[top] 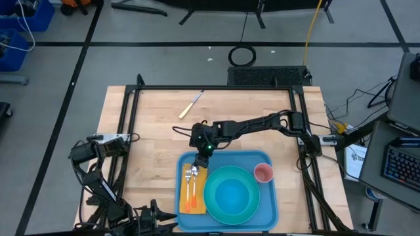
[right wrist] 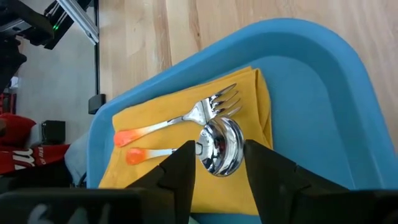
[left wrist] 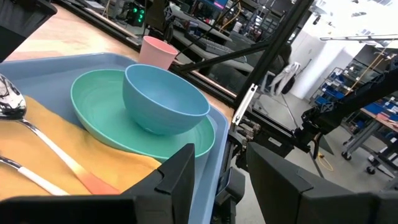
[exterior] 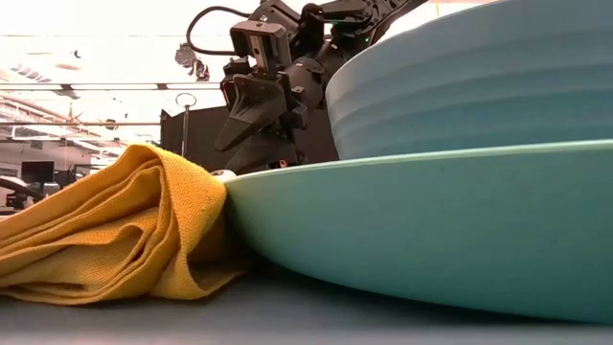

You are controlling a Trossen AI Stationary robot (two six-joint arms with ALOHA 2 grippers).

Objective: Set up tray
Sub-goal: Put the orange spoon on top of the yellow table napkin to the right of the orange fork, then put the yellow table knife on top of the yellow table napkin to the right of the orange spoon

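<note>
Blue tray point(top: 269, 203), right hand point(top: 201, 155) above spoon point(right wrist: 219, 147)

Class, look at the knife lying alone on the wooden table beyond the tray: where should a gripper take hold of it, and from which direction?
Probably at the middle of the knife, coming straight down from above with the fingers across its width. It lies flat and slanted on the bare table, long and thin, with free wood on both sides and nothing near it.
</note>
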